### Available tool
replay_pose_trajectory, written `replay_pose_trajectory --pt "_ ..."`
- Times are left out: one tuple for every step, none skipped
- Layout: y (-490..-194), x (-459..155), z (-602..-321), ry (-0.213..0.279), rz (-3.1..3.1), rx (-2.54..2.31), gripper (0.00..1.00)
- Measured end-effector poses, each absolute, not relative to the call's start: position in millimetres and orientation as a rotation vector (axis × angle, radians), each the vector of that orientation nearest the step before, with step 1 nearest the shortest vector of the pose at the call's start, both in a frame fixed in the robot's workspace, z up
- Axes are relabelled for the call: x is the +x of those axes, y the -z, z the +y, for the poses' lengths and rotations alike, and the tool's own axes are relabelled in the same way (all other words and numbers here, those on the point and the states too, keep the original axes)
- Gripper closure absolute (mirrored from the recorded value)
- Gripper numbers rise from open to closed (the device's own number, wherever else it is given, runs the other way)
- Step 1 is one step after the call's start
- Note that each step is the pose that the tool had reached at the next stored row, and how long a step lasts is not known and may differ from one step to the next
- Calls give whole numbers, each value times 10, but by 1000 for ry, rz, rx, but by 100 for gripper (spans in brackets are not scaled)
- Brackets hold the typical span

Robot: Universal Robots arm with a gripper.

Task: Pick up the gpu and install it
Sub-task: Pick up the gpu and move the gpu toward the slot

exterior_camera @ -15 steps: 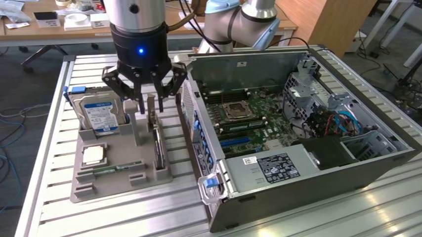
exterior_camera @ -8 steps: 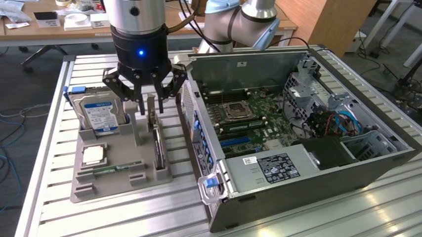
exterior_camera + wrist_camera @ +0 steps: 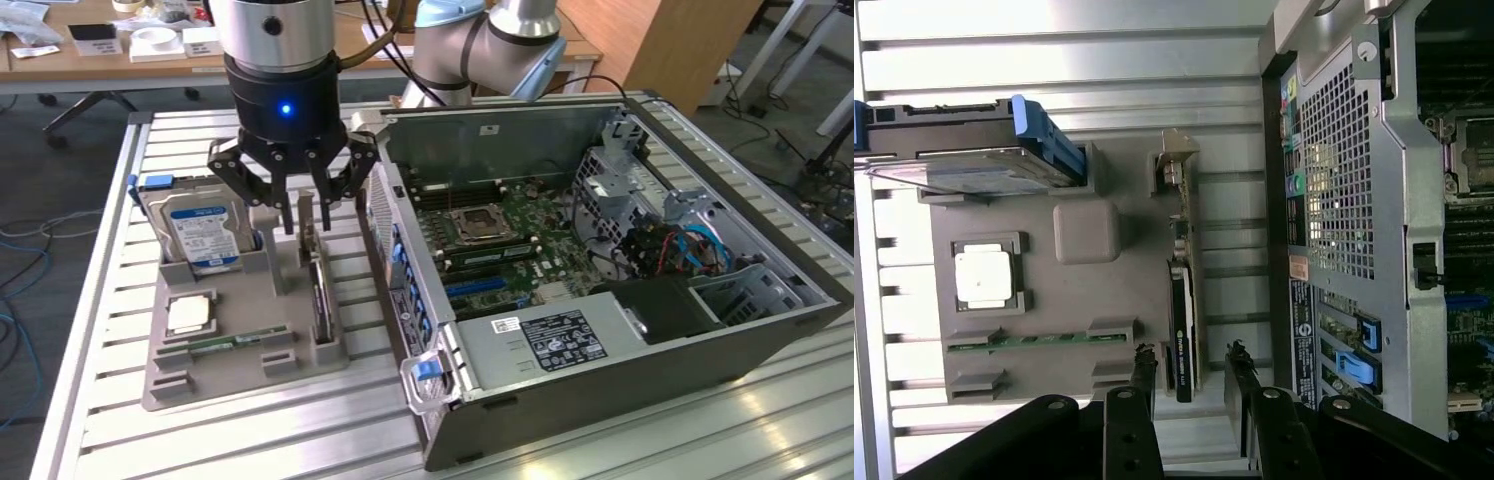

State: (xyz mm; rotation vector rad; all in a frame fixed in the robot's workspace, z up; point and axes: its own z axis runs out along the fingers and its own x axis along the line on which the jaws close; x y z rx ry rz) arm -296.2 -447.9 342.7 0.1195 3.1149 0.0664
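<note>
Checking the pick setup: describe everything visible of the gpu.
The gpu is a thin card standing on edge in a slot of the gray holder, beside the case. Its board is seen edge-on, with a black cooler on one face and a silver bracket at one end. The open end effector hovers above it, apparently touching neither face.

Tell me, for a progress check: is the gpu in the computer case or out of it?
Out. The gpu stands on edge in the grey holder beside the case, the open claw hovering above its top edge.

Slatted metal table, wooden desk behind, grey floor with loose cables
</note>
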Motion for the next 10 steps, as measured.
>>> replay_pose_trajectory --pt "-3426 -2962 -4479 -66 3115 120 58" --pt "-3426 -2962 -4479 -67 3115 119 58" --pt "-3426 -2962 -4479 -67 3115 119 58" --pt "-3425 -2962 -4479 -67 3115 119 58" --pt "-3421 -2962 -4479 -67 3115 119 58" --pt "-3417 -2962 -4479 -67 3115 119 58" --pt "-3414 -2962 -4479 -67 3115 119 58" --pt "-3411 -2962 -4479 -67 3115 119 58" --pt "-3409 -2962 -4479 -66 3115 120 58" --pt "-3408 -2962 -4479 -66 3115 119 58"
